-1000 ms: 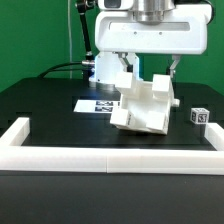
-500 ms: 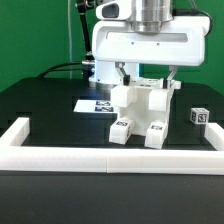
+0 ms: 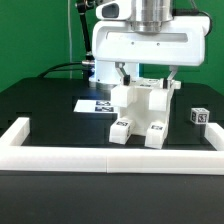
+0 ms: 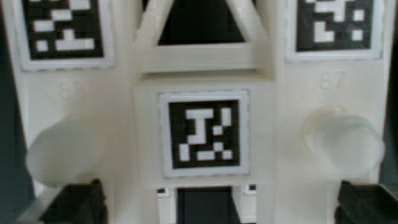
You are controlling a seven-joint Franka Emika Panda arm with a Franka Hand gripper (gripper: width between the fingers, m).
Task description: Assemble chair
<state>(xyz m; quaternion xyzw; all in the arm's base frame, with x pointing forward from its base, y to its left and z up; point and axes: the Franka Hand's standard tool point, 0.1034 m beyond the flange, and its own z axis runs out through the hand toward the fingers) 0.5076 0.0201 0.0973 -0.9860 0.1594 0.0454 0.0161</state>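
One chair (image 3: 141, 112) assembly stands on the worktop (image 3: 50, 105), legs toward the barrier wall (image 3: 100, 157); the end effector (image 3: 146, 72) straddles it, jaws closed on it. The grasp is already made; the gripper has just lowered the chair.

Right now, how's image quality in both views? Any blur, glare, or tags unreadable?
Exterior view: even light, sharp enough, mild sheen on the hand; the tags on the chair are too small to read. Wrist view: soft and close up, the chair fills the frame, the fingers are dark blurs, but the big tag's pattern is visible.
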